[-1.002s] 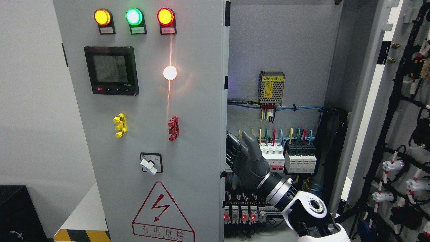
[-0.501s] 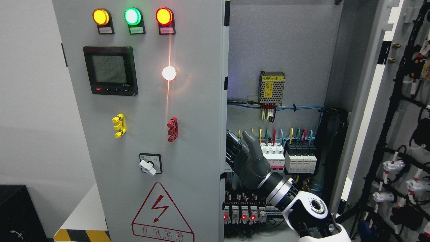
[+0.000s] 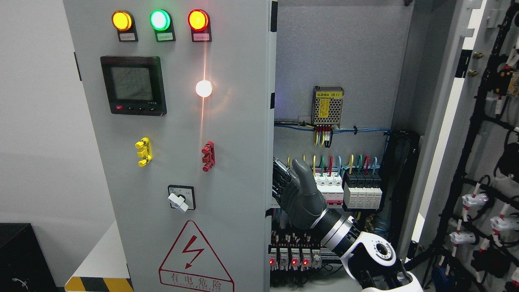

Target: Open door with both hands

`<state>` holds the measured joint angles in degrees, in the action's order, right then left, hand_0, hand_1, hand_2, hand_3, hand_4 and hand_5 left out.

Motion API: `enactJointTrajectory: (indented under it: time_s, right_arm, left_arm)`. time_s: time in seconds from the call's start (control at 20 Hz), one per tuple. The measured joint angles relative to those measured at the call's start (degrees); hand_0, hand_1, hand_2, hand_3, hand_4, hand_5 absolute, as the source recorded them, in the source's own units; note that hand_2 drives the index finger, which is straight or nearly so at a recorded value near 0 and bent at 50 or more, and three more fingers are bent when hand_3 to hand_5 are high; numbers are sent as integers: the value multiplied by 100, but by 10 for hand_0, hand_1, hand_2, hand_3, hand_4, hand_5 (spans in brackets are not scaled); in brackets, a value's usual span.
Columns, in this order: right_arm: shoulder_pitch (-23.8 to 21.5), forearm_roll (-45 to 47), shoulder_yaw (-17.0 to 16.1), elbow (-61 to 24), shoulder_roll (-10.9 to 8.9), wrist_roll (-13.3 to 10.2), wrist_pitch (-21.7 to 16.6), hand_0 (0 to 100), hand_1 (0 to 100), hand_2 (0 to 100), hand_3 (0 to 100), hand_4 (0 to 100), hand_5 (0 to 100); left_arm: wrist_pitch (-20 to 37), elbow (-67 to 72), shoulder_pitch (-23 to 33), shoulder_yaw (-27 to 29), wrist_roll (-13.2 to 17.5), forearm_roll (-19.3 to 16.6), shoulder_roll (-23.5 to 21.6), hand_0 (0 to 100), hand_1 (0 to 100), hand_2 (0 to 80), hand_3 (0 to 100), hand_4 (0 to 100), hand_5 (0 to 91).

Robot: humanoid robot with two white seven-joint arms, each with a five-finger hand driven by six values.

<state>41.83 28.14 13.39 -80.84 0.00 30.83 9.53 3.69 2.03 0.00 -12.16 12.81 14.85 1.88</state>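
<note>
The left door (image 3: 174,162) has barely moved; the right robot hand (image 3: 298,194) hooks its edge, so it needs more pushing

Single head view, close to the cabinet, facing it straight on at roughly control-panel height. Left door (image 3: 174,146) fills frame centre to 9 o'clock; the open interior (image 3: 336,134) sits toward 3 o'clock, the swung-out right door (image 3: 486,162) at the edge. No second view to overlap.
</note>
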Motion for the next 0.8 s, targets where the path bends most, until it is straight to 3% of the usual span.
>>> enactJointTrajectory:
  time_s: [0.15,0.4,0.8]
  right_arm:
    - [-24,-4,6,-38,0,6,0,0,0,0,0,0,0]
    - [-75,-8,10,-128,0,311,89,0,0,0,0,0,0]
    - [-216,-11,18,-307,0,471,174,0,0,0,0,0,0]
  left_arm:
    - [0,-1,0,0,-2,0,14,0,0,0,0,0,0]
    - [0,-1,0,3,-4,-1,28,0,0,0,0,0,0]
    - [0,-1,0,7,-5,0,44,0,0,0,0,0,0]
